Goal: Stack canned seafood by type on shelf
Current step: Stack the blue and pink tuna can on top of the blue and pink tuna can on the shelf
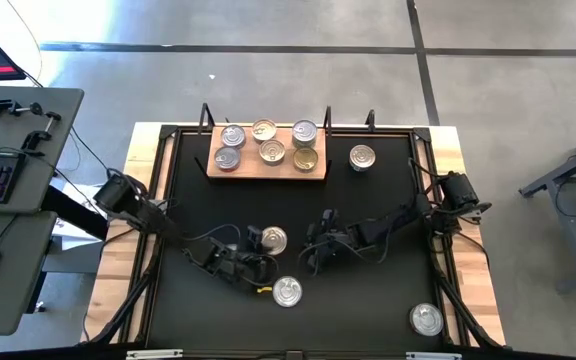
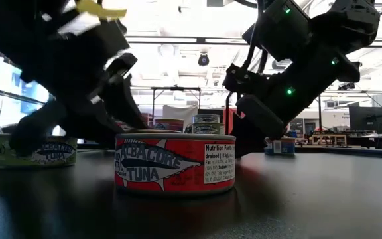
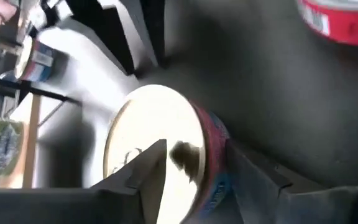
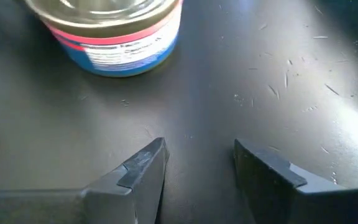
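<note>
Nearest the low-view camera stands a red-sided tin (image 2: 175, 163) labelled albacore tuna, upright on the black counter (image 2: 323, 199). In the high view this is probably the silver-topped tin (image 1: 288, 291) at lower centre of the frame.

**Left pincer.** The left pincer (image 1: 258, 244) sits left of centre in the high view, at a tin (image 1: 273, 240) with a pale lid. In the left wrist view its two fingers (image 3: 148, 171) stand either side of this tin (image 3: 166, 149), which has a pink-and-blue wall. The jaws are spread around it; whether they press on the wall cannot be told.

**Right pincer.** The right pincer (image 1: 318, 252) lies just right of centre in the high view, close to the same tin. In the right wrist view its jaws are open and empty above bare counter, with a pink-and-blue tin (image 4: 114, 31) beyond them.

**Task status.**
- The shelf (image 1: 268, 165), a wooden board at upper centre of the high view, carries six tins (image 1: 268, 145) in two rows.
- Sorting by type cannot be confirmed from the lids alone.
- One tin (image 1: 362, 157) stands on the counter just right of the shelf.
- Another tin (image 1: 426, 319) stands at lower right of the frame.
- Judged from this layout, about five tins remain to be placed.
</note>
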Motion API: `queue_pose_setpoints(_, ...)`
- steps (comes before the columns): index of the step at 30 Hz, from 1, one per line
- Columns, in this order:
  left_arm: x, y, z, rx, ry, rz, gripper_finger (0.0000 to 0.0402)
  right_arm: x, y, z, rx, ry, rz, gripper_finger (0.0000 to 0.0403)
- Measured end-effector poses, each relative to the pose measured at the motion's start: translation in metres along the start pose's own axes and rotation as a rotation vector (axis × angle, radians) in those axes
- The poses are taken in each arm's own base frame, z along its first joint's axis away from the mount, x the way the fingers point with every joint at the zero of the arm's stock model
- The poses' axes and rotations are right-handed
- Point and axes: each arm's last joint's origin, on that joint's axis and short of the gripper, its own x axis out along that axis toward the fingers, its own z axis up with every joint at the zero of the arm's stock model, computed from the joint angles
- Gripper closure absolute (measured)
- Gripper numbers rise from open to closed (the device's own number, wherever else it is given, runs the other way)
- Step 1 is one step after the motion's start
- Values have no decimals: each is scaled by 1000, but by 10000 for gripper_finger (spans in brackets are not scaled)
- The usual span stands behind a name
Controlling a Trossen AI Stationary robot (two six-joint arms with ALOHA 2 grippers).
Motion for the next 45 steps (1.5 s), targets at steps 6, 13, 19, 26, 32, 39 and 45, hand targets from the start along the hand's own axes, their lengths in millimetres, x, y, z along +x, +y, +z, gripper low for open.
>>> queue_pose_setpoints(6, 8, -5, -4, -44, 35, 34, 311, 0, 0, 0, -25, -5, 2, 215)
queue_pose_setpoints(13, 10, -4, -8, -123, 70, 147, 394, 0, 2, 0, -20, -9, 13, 215)
queue_pose_setpoints(19, 5, 2, -9, -87, 81, 196, 399, 0, 2, 1, -29, -12, 15, 215)
queue_pose_setpoints(26, -9, 10, 0, -112, 34, 248, 401, -1, 5, 0, -30, -13, 25, 215)
queue_pose_setpoints(32, -23, 27, 16, -101, -1, 318, 401, -1, 5, 0, -25, -14, 37, 215)
queue_pose_setpoints(39, -38, 75, 34, -157, -11, 454, 401, -3, 10, -1, -44, -13, 69, 215)
queue_pose_setpoints(45, -40, 156, 21, -250, 21, 520, 401, -3, 10, 0, -50, -23, 75, 215)
